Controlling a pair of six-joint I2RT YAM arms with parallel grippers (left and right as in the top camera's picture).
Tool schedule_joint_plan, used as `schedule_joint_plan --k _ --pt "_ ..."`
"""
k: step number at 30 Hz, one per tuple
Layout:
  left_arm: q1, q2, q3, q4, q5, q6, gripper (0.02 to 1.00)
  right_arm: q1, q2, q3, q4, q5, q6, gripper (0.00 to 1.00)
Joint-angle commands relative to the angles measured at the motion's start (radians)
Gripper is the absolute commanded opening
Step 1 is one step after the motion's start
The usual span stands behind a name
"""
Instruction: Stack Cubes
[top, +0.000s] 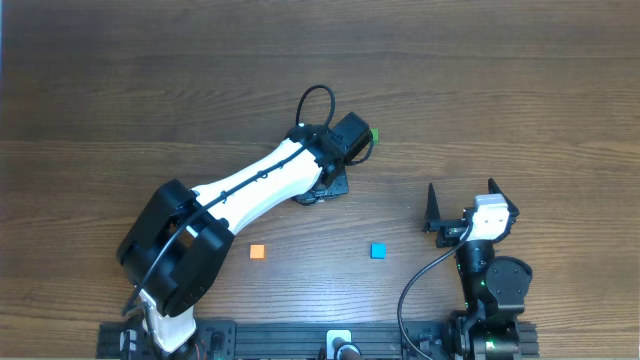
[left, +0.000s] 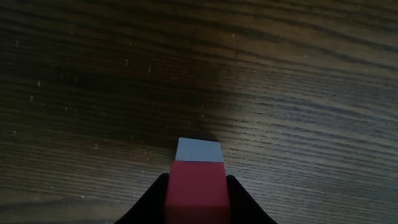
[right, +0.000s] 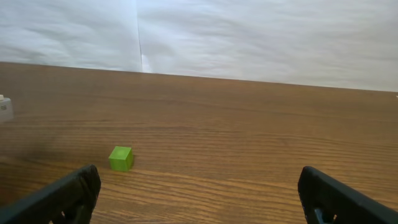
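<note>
Red cube (left: 196, 190) gripped in left tool (left: 197, 180), base cut off | grey cube (left: 199, 150) just behind, partly hidden | right tool (top: 461, 186) wide open, empty | green cube (right: 121, 158), orange cube (top: 258, 251), blue cube (top: 377, 250) apart on tabletop (top: 520, 80)

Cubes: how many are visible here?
5: orange cube and blue cube near the arm bases, green cube beside the left gripper, red cube in that gripper, grey cube just beyond. More may hide under the arm.

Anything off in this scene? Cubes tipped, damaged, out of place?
Nothing stands out. The small orange cube, small blue cube and small green cube sit flat and apart on the wooden table. The small red cube sits squarely in the left gripper.
</note>
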Motion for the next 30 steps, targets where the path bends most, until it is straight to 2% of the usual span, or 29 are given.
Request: schedule_joint_plan --k 1,14,23,30 --pt "0.006 0.017 -0.005 0.007 -0.001 0.016 0.042 0.005 -0.007 -0.008 0.002 -0.005 0.010 0.991" --pt "0.006 0.017 -0.005 0.003 0.010 0.091 0.040 0.005 -0.007 -0.008 0.002 -0.005 0.010 0.993" --pt "0.006 0.017 -0.005 0.003 0.010 0.094 0.040 0.005 -0.007 -0.008 0.002 -0.005 0.010 0.993" --pt "0.006 0.017 -0.005 -0.008 0.010 0.094 0.082 0.005 -0.007 -0.008 0.002 -0.005 0.010 0.991"
